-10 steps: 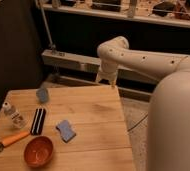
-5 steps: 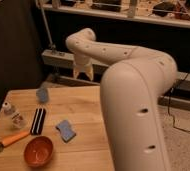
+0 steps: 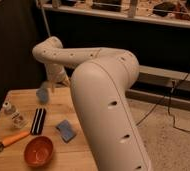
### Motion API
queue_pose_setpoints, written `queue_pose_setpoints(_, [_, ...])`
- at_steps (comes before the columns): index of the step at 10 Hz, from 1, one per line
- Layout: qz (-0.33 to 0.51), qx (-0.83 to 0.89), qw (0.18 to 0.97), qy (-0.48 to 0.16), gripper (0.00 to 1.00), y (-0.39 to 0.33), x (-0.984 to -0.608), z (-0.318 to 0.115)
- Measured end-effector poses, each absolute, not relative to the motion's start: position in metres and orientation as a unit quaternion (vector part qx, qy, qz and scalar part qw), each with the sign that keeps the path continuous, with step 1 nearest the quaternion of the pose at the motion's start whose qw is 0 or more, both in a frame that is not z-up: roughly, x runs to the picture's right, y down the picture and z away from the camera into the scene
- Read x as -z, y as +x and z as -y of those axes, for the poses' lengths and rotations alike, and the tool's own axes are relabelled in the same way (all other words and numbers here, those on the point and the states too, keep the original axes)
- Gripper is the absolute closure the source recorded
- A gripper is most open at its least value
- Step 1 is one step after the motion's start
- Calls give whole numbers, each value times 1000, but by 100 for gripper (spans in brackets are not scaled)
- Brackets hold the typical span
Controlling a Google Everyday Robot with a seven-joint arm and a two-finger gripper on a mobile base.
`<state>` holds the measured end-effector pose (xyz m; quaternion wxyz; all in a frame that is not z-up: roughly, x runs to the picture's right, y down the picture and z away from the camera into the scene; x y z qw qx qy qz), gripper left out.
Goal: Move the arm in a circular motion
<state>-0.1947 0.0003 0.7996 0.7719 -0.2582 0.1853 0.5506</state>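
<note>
Since circling needs clearance, we hold the arm [image 3: 105,85] raised, claw [image 3: 52,84] above the surface [image 3: 63,107]. The claw is partly open.

1. Arm [image 3: 106,112]: cream-white, smooth, with thick rounded tube segments and small dark holes along the sides.
2. Pose: the fattest segment rises from low and right of the gripper [image 3: 53,84] and bends at an elbow up and to its right. A slimmer segment runs left to a joint just above it.
3. Gripper: short and white, hanging downward at the arm's far-left end.
</note>
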Motion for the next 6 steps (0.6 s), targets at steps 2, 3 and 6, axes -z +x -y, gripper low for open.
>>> queue_pose_setpoints(2, [-189,-515,786,-284,35,-189,-774,-53])
queue_pose_setpoints(3, [-191,-509,787,-292,35,-184,-767,-69])
queue_pose_setpoints(6, [-207,-495,784,-312,35,-154,-746,-120])
